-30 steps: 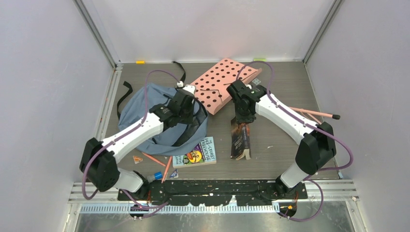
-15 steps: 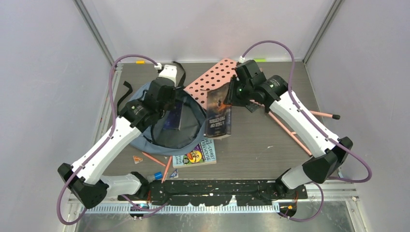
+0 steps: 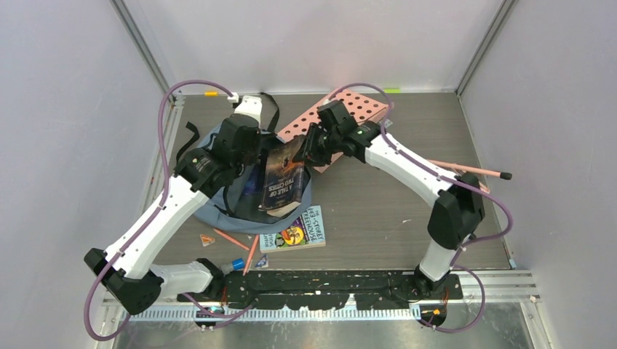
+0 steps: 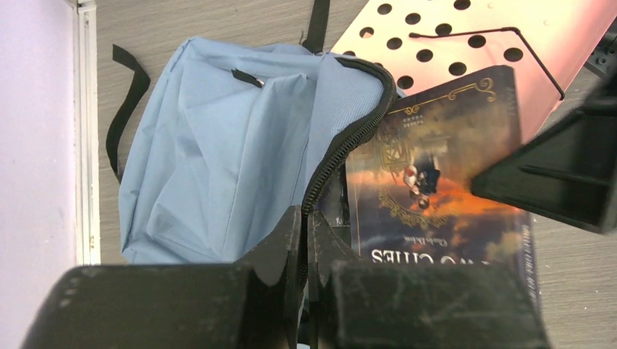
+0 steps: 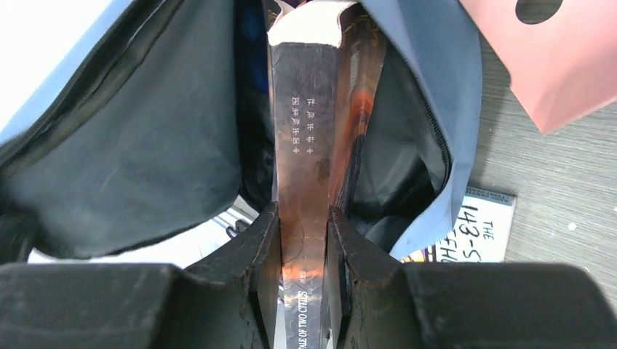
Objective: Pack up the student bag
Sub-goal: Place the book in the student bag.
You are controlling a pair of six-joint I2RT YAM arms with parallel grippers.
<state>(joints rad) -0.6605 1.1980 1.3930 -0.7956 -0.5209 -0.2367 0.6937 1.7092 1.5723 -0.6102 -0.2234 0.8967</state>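
Left gripper point(image 4: 304, 218) pinches tight on zipper rim of student bag point(image 4: 218, 145); right gripper point(image 5: 303, 218) clamps dark book point(image 5: 305, 131) by spine, at bag mouth.

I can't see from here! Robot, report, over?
Left gripper shut on student bag, zipper edge. Right gripper shut on dark book, at bag mouth. Nothing seen blocking.

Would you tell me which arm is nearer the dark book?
Right. The right arm clamps the dark book by its spine; the left arm pinches the student bag zipper edge beside it.
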